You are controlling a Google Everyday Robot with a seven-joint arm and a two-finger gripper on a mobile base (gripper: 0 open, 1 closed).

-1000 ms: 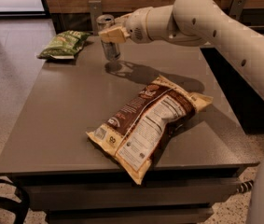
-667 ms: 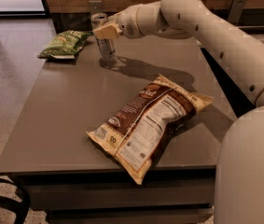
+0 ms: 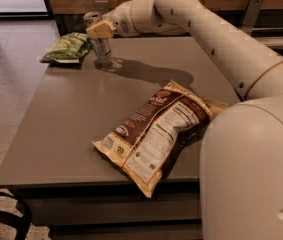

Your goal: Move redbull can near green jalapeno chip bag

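Reaching across the desk [image 3: 71, 129] from its right edge toward the far left corner, the robot's pale arm [image 3: 216, 34] ends in the gripper [image 3: 101, 31], which sits close to the far edge. Its tan fingers [image 3: 99, 30] are clamped on the upper part of the redbull can [image 3: 102, 50], one on either side of it. The can stands upright, its pull-tab top showing above the fingers and its silver body below them. Its base is right at the desk surface, above a small dark shadow; whether it actually touches the desk cannot be told.

The green jalapeno chip bag [image 3: 68, 48] lies flat at the far left corner of the desk, just beside the can on its left, with a narrow gap between the two.

A large brown and cream-yellow bag [image 3: 156, 134] lies flat towards the near right corner, well apart from the can, its lower end jutting slightly over the near edge. The robot's rounded white body [image 3: 253, 179] fills the space by the near right corner.
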